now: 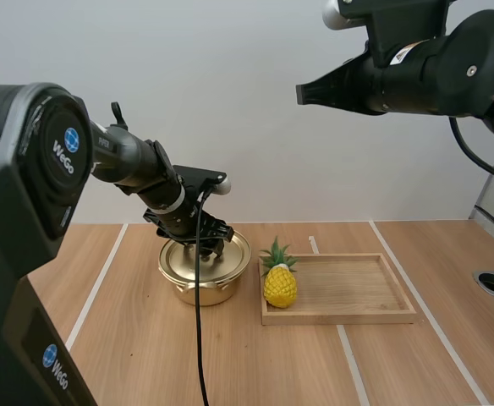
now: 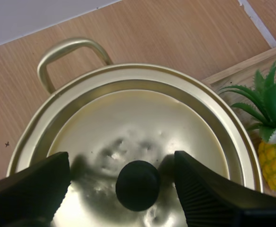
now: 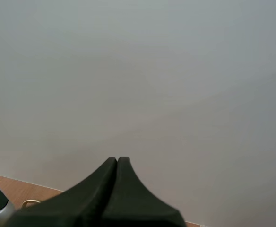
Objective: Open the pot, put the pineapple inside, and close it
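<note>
The left tool point(image 2: 121, 163) stood spread around the lid knob point(image 2: 138, 185); the right tool point(image 3: 117, 163), pressed together, hung high; the pineapple point(image 1: 280, 285) stood at three o'clock of the pot point(image 1: 198, 289).

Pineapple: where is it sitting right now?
In the high view the pineapple stands upright inside the left end of the wooden tray. It is just to the right of the gold pot.
</note>
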